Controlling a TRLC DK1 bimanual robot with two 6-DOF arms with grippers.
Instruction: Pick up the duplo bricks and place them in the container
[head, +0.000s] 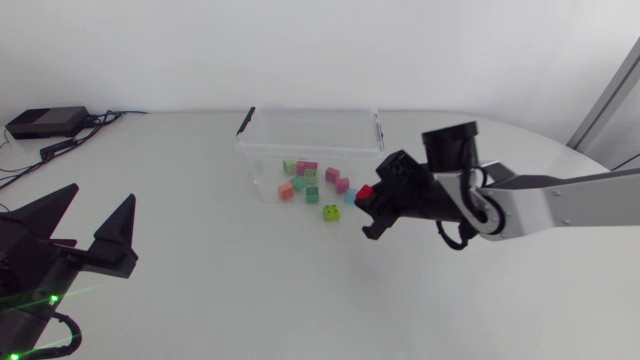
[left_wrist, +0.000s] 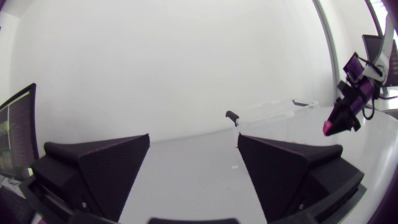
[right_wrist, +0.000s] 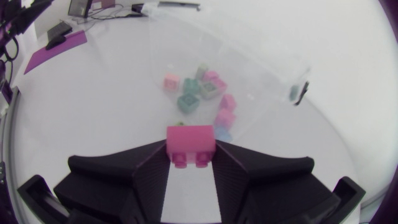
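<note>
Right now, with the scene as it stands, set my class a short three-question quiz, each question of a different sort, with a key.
1. True or false: the right claw is shut on a duplo brick.
2. The left claw is: A) open and empty; B) gripping a brick; C) gripping a cable.
3. Fill in: several loose bricks lie in the clear ____.

Key: 1 true; 2 A; 3 container.
</note>
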